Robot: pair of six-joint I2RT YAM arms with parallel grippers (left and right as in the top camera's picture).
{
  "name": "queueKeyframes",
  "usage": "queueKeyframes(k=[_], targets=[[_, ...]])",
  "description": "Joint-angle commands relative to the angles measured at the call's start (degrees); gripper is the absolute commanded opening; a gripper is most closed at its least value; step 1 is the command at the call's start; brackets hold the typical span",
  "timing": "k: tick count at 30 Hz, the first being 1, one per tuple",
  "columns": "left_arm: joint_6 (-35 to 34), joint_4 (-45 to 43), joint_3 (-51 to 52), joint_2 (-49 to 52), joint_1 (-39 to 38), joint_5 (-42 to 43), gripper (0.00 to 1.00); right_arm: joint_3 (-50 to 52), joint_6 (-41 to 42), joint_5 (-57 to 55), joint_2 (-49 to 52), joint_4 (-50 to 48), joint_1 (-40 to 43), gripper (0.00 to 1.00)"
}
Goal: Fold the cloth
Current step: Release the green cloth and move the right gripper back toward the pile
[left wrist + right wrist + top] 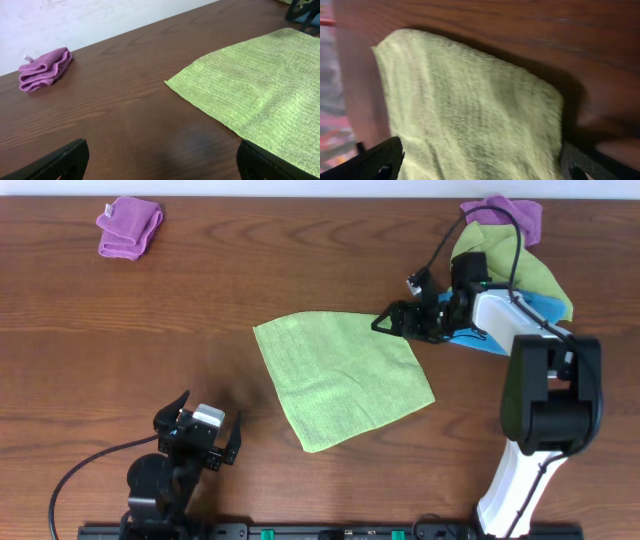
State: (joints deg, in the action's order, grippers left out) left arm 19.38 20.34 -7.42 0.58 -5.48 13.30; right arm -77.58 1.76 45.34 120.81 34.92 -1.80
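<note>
One cloth [345, 380] — flat, mid tabletop [120, 340], no fold yet; left gripper [210, 410] gaping, front edge; right gripper [383, 323] gaping at its corner.

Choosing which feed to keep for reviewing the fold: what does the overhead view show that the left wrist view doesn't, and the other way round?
Only overhead: the whole outline of the lime-green cloth, plus most of the right arm and of the pile of spare cloths partly under it. Only left wrist: the cloth's ribbed weave close up, seen past the open left end effector. Both: the cloth lying flat and unfolded, the folded purple cloth at the far left, and the wooden table.
</note>
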Motion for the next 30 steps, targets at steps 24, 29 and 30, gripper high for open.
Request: queueKeyframes(k=[24, 29, 30], targets=[[0.3, 0.4, 1.2, -0.3, -0.2, -0.2, 0.95, 1.0, 28.4, 20.5, 7.4, -59.1, -6.3, 0.99], [0.3, 0.4, 1.2, -0.3, -0.2, -0.2, 0.95, -0.1, 36.3, 26.1, 7.4, -75.8, -6.6, 0.97], [0.3, 0.4, 1.2, -0.3, -0.2, -0.2, 0.95, -0.7, 38.1, 27.9, 7.4, -79.2, -6.6, 0.96]])
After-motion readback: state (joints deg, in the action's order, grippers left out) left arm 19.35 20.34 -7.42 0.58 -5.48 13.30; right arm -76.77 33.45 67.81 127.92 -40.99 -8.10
